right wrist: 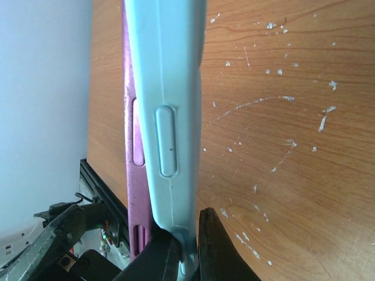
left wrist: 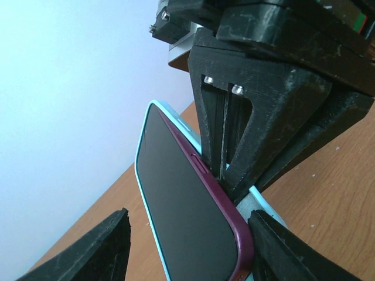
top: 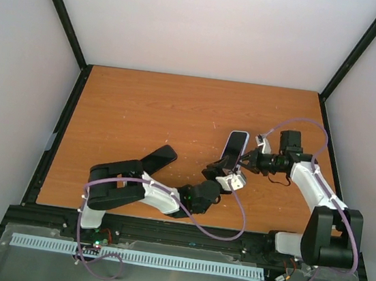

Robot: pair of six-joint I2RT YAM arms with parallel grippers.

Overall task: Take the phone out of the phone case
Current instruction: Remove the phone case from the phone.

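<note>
Phone, magenta-framed with a dark glass screen (left wrist: 176,187), stands tilted over the table. One long side stands out of the pale blue soft phone case (right wrist: 170,88) that backs it. The right gripper (right wrist: 186,234) has its black fingers (right wrist: 214,249) pinched on the case's thin wall alone, just below the moulded button cover. The left gripper (left wrist: 188,218) has its fingers (left wrist: 99,252) spread, one on either side of the phone's lower end, and the left-hand one is clearly apart from it. Both arms meet over the middle-right of the brown wooden table (top: 144,108), which is flecked with pale marks.
</note>
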